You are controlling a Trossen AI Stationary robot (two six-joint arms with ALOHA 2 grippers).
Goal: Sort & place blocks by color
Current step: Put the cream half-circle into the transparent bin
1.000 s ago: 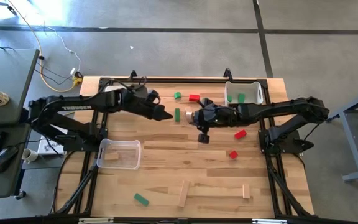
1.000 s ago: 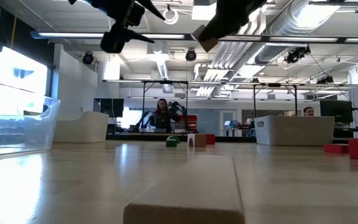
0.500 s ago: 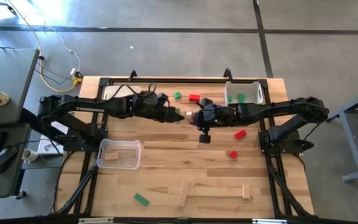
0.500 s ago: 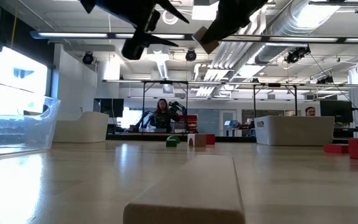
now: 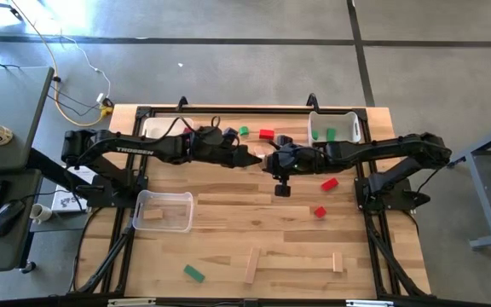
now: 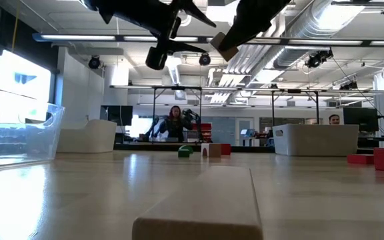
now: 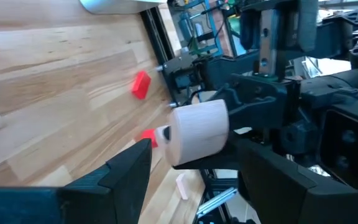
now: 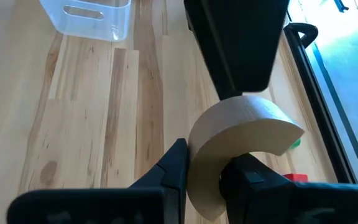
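Pinching plain wood block (image 7: 197,132), right gripper (image 5: 264,159); left gripper (image 5: 251,159) spread beside it.

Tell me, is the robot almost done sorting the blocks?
Not yet. Done: two green blocks lie in the white bin, and one plain block in the clear bin. In hand: the right tool holds a rounded wood block in the air, with the left tool open right by it. Left: a red block, a loose green block, a plain bar and more on the table.

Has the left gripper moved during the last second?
Yes. In the high view the left gripper has travelled rightward, away from the clear bin and toward the right gripper, which holds a plain wooden block.
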